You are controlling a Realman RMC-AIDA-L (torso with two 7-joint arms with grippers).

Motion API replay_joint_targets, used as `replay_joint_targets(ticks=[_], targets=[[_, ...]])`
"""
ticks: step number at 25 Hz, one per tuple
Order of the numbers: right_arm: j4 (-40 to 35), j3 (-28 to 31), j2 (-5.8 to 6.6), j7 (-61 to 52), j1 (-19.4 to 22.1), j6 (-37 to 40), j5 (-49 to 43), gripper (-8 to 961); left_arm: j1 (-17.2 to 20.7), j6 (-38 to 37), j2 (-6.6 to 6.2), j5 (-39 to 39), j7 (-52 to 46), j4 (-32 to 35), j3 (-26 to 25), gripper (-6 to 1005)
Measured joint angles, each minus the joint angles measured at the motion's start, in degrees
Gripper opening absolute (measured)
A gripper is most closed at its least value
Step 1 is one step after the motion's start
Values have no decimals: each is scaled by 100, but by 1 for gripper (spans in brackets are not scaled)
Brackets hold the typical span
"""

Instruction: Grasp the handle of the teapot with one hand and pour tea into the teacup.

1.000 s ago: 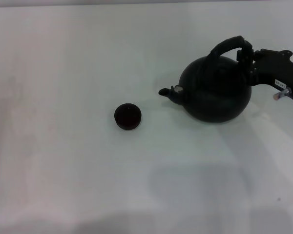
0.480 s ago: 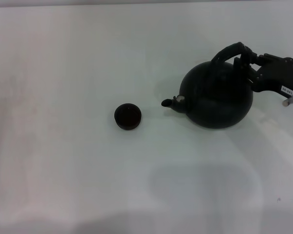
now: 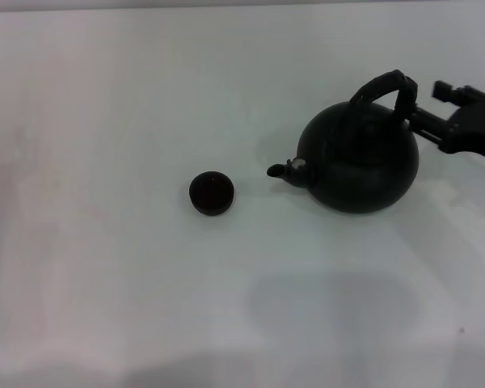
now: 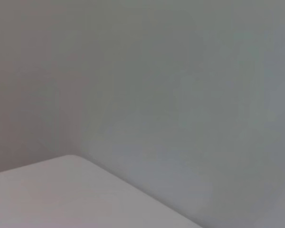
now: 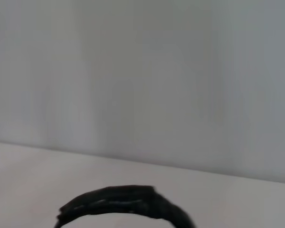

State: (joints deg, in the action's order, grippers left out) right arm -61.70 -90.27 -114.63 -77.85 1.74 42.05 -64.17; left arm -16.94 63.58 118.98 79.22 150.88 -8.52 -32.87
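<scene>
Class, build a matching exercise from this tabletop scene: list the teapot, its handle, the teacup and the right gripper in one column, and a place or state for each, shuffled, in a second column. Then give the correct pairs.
Things:
1. teapot
2. handle
3. teacup
4. right gripper

Places or states:
A. small and alone on the table, off the spout's tip
B. arches over the pot's top
C. at the right edge, just beside the handle, fingers open
D. sits upright on the table, spout pointing toward the cup

Pairs: 1-D, 2-B, 3-A, 4-C
</scene>
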Motion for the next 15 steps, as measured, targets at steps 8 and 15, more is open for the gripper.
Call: replay_joint_targets(ticks=[8,15], targets=[[1128,1358,-16,112,-285,1438,-13,684,-46,20,-7,-6,-3,-1,0,875],[2840,2753,-73,963,-1050,2337,440,843,-118,13,-6,-17,31,0,0,875]])
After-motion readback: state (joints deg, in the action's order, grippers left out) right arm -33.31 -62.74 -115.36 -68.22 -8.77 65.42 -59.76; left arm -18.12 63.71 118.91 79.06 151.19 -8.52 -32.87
